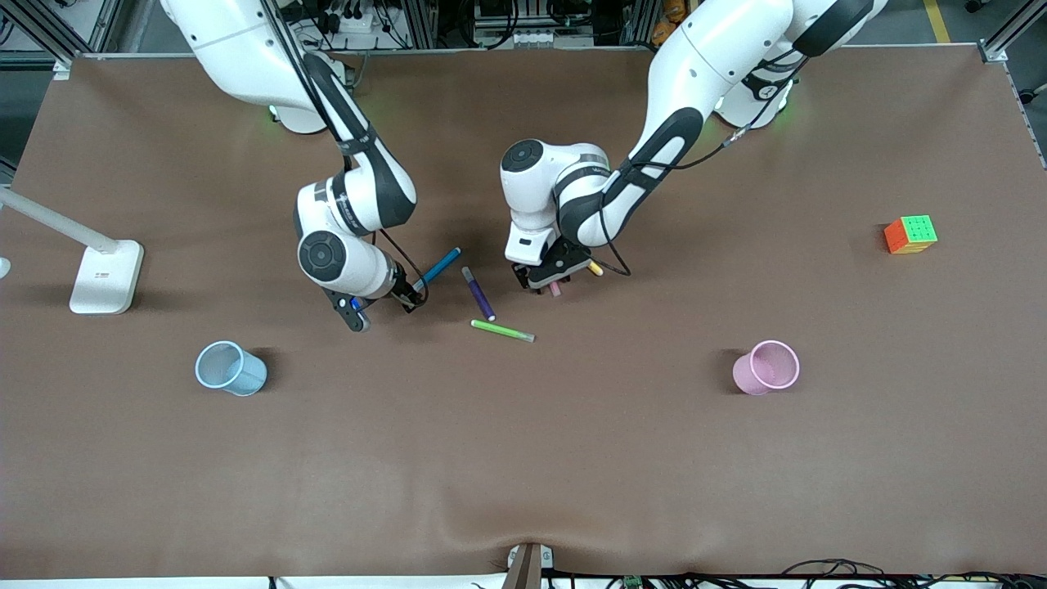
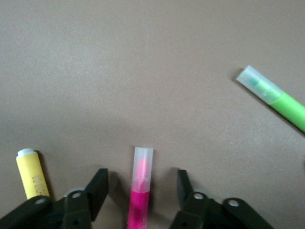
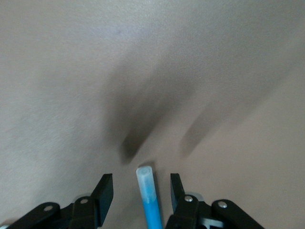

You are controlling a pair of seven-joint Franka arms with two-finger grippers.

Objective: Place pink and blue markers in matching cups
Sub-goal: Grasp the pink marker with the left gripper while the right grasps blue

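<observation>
The pink marker (image 2: 142,191) lies on the table between the open fingers of my left gripper (image 2: 142,183), which is down around it without touching; only its pale end (image 1: 556,288) shows in the front view under that gripper (image 1: 553,281). The blue marker (image 3: 148,198) lies between the open fingers of my right gripper (image 3: 141,188); in the front view its shaft (image 1: 438,265) sticks out from under that gripper (image 1: 383,307). The pale blue cup (image 1: 231,369) stands toward the right arm's end, and the pale pink cup (image 1: 766,367) toward the left arm's end. Both are upright and nearer the front camera than the markers.
A dark purple marker (image 1: 478,294) and a lime-green marker (image 1: 502,330) lie between the two grippers. A yellow marker (image 2: 32,179) lies beside my left gripper. A colour cube (image 1: 910,234) sits toward the left arm's end, and a white stand (image 1: 105,276) toward the right arm's end.
</observation>
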